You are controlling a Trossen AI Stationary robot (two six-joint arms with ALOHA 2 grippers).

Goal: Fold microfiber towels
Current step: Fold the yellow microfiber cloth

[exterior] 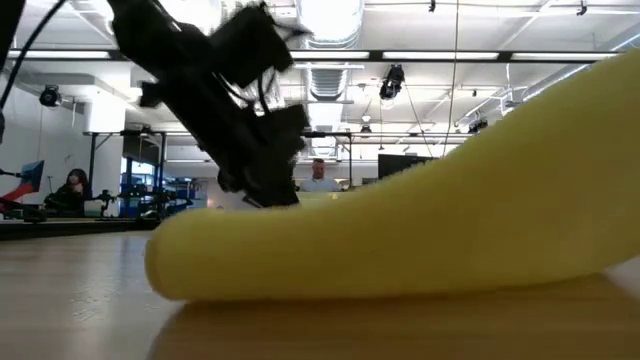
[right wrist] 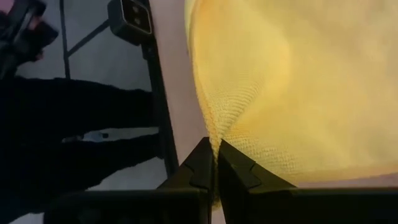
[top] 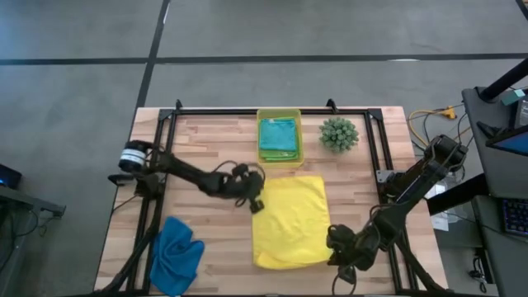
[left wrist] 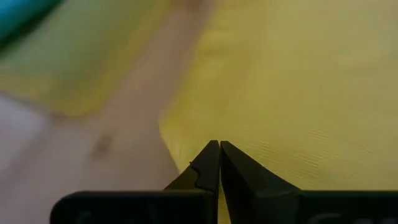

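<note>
At the left pincer: pressed together on the far-left corner of the yellow towel.
Right pincer: pinching the near-right corner of the same towel.
Between the pincers: yellow cloth lies spread on the wooden desk, soft, finely ribbed, roughly square.
Beyond the left pincer: translucent bin holds a teal towel, apparently folded.
Near-left of it: blue towel, crumpled, unfolded.
Progress: about midway, judging by the layout; yellow fold starting, blue waiting.
</note>
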